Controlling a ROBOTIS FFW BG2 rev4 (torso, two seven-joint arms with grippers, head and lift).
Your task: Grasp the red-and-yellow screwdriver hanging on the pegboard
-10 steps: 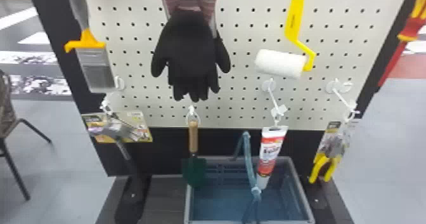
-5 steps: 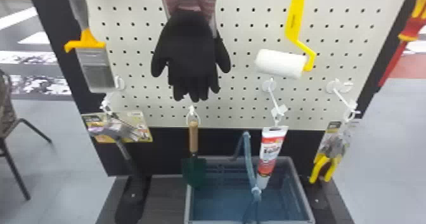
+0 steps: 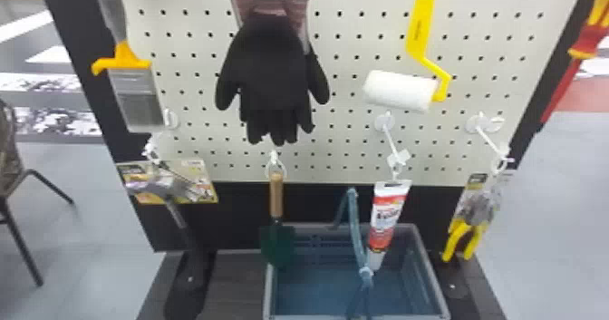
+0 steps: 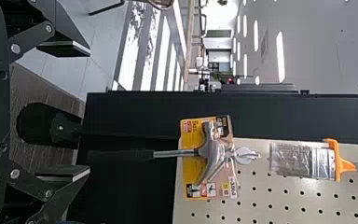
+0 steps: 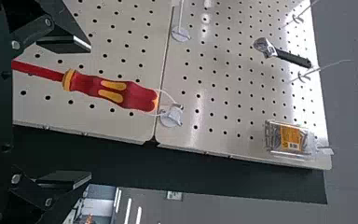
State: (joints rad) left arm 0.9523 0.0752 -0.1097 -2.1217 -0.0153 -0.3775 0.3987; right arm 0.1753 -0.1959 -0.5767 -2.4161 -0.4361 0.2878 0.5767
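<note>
Two empty pincers, the left pincer (image 4: pixel 89 111) and right pincer (image 5: pixel 91 111), gape wide; we centre the right around the screwdriver (image 5: pixel 135 96) before closing squarely.

- The left gripper (image 4: pixel 89 111) is held open in the left wrist view, its two flat black fingers (image 4: pixel 65 48) spread wide apart, with a broad gap left between the tips.
- Each left finger is carried on angled black links (image 4: pixel 31 41), fastened with round silver pins.
- The right gripper (image 5: pixel 91 112) is likewise held open in the right wrist view, its flat fingers (image 5: pixel 66 178) set well apart and turned toward each other.
- The right fingers are borne on similar pinned black links (image 5: pixel 31 31).
</note>
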